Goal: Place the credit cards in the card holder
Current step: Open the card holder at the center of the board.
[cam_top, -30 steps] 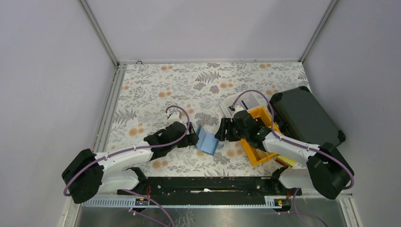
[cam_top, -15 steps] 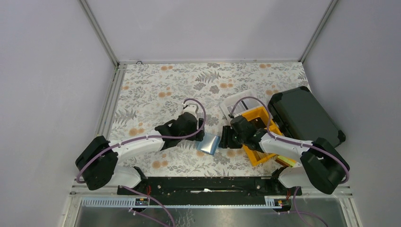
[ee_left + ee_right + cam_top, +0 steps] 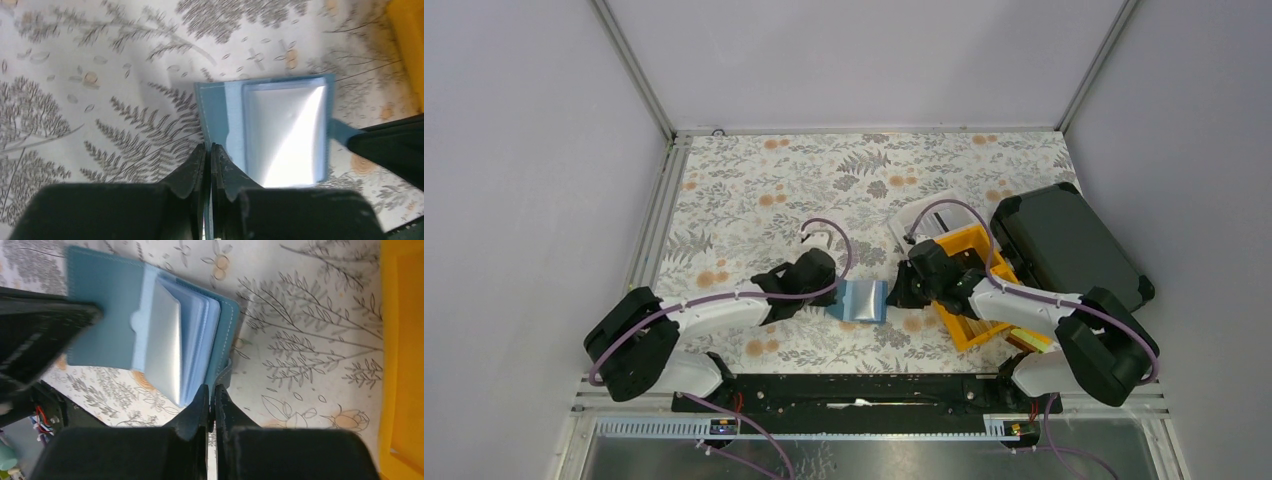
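Observation:
The teal-blue card holder (image 3: pixel 861 300) lies spread open on the floral table between my two grippers. My left gripper (image 3: pixel 831 301) is shut on its left edge; in the left wrist view the gripper (image 3: pixel 209 149) pinches the teal cover of the card holder (image 3: pixel 280 125). On the opposite side, my right gripper (image 3: pixel 895 296) is shut on the other cover. In the right wrist view that gripper (image 3: pixel 211 390) clamps the edge of the card holder (image 3: pixel 105 315) near its small tab. Glossy pale inner pockets (image 3: pixel 167 345) fan out. I can make out no credit cards.
An orange bin (image 3: pixel 956 327) sits under my right arm, with a white bin (image 3: pixel 927 213) behind it. A large black hard case (image 3: pixel 1064 245) lies at the right. The orange bin's wall (image 3: pixel 402 340) fills the right wrist view's right side.
Both grippers have gone from open to shut on opposite edges of the card holder. The holder now lies stretched open flat between them, and the left gripper has shifted slightly nearer.

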### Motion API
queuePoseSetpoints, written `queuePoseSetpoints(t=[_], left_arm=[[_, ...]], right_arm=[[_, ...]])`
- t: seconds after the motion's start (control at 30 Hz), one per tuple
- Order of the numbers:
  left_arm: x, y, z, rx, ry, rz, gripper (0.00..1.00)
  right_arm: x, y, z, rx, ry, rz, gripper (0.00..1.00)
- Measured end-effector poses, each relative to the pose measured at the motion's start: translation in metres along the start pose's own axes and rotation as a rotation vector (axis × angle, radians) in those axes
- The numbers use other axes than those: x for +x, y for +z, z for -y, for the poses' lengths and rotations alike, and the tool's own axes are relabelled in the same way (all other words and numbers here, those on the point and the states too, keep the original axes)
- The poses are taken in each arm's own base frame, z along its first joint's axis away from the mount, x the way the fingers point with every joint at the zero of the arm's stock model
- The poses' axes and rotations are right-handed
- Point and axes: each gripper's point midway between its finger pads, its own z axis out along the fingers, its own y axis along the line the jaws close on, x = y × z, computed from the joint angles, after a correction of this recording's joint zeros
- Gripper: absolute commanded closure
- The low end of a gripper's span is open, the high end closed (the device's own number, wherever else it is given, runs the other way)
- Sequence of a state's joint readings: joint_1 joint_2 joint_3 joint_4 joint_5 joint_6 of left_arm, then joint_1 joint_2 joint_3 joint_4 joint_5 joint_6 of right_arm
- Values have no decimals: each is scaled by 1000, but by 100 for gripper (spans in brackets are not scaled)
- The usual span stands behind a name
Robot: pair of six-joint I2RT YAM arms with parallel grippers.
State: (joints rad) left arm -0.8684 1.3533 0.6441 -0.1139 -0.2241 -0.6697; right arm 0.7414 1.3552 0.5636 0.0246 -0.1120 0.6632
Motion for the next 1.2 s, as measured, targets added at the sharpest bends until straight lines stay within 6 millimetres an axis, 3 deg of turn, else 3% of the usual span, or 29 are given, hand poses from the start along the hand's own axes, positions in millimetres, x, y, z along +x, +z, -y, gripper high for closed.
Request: queuePoseSetpoints(t=[0.1,0.23,0.33,0.4,0.57,0.7,0.77,0.87,1.2], left_arm=[[16,3,-15,-38,-45,-16,80],[31,2,-28,-78,-72,-41,50],[32,-5,-33,-91,-73,-42,28],[25,-13,-32,-87,-71,-18,19],[-13,-38,-22,-57,-87,92,18],[-51,-59,3,36,-117,195,21],[-59,-62,12,74,-133,214,21],[-58,-54,23,108,-154,193,21],[-21,-8,31,102,-172,41,22]], right_arm=[[-12,-3,-12,-24,-16,21,100],[-29,-14,-30,-78,-44,64,100],[-39,-20,-42,-112,-66,82,100],[-42,-22,-47,-122,-78,85,100],[-38,-23,-48,-133,-86,60,100],[-35,-24,-49,-140,-87,49,100],[-35,-24,-50,-144,-87,45,100],[-34,-24,-51,-149,-88,41,100],[-34,-24,-51,-151,-88,40,100]])
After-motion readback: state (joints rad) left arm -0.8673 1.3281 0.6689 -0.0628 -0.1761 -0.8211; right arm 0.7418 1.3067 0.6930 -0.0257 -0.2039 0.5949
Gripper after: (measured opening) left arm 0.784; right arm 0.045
